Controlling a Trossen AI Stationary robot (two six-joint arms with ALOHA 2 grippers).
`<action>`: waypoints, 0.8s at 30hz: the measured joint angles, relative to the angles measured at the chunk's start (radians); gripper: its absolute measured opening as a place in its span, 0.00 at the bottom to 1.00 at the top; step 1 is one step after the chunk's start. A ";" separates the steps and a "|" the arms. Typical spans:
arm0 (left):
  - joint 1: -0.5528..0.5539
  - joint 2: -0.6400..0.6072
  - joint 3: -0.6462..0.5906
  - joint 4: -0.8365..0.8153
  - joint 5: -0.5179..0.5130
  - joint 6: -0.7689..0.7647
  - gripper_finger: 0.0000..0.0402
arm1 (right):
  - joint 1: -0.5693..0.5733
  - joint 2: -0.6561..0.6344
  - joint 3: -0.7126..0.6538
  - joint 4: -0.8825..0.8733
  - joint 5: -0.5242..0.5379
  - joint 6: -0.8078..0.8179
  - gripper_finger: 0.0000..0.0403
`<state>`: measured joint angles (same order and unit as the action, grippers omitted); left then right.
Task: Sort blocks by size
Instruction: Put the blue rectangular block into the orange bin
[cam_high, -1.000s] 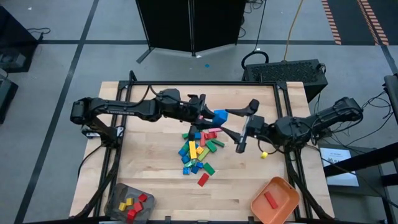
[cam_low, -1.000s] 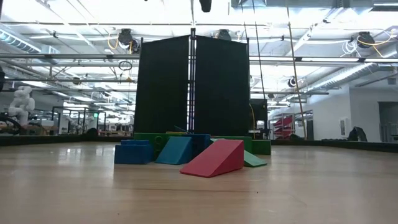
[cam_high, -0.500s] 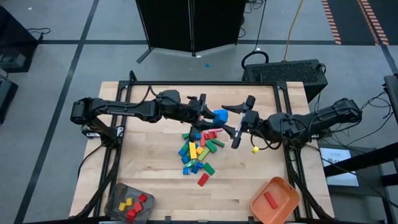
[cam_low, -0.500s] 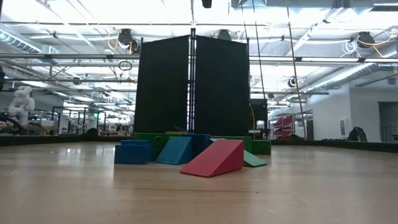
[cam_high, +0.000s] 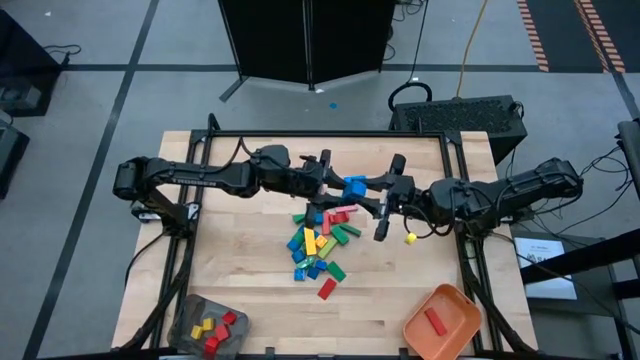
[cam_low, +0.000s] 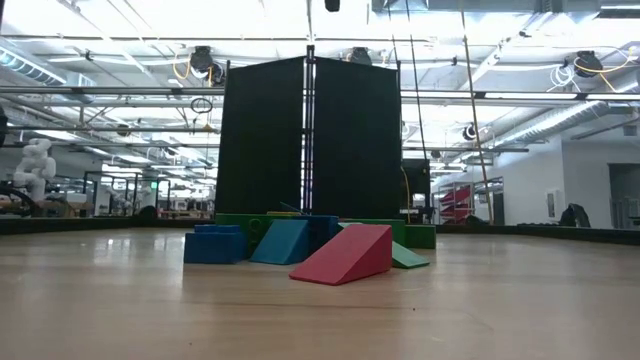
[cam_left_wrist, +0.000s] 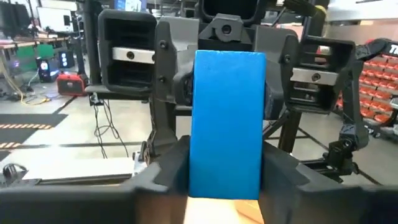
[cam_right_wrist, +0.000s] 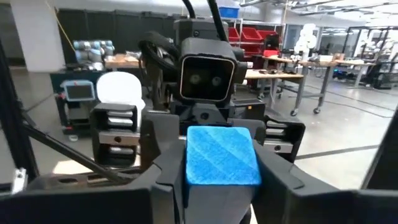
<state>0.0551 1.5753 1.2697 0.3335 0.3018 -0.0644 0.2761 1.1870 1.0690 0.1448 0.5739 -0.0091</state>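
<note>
Sorting looks barely begun: a few small bricks (cam_high: 212, 328) sit in the grey container (cam_high: 188, 318) at seven o'clock, one long red brick (cam_high: 435, 320) in the orange tray (cam_high: 462, 303) at five, and the pile (cam_high: 318, 243) waits mid-table. Above it, the left gripper (cam_high: 333, 183) and right gripper (cam_high: 382, 196) both clasp one blue block (cam_high: 354, 187) mid-handover.

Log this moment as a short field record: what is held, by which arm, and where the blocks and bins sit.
held item: blue block, above the table's middle
left gripper: jaws on the blue block
right gripper: jaws on the same block, from the opposite side
loose blocks: mixed-colour pile on the wooden table, below the grippers
grey container: near left corner, red and yellow blocks inside
orange tray: near right corner, one red block inside
stage: apparent handover between arms
</note>
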 joint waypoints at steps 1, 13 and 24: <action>0.003 0.000 0.000 -0.017 0.000 -0.007 0.46 | 0.004 0.000 -0.001 -0.005 0.012 -0.011 0.28; 0.014 0.000 0.000 -0.438 0.000 0.003 0.77 | 0.211 -0.124 -0.001 -0.487 0.130 0.440 0.28; 0.017 0.008 0.000 -0.734 -0.060 0.097 0.77 | 0.537 -0.019 -0.001 -1.044 -0.464 1.428 0.28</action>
<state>0.0723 1.5828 1.2697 -0.4002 0.2413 0.0328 0.8130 1.1678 1.0676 -0.8988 0.1094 1.4190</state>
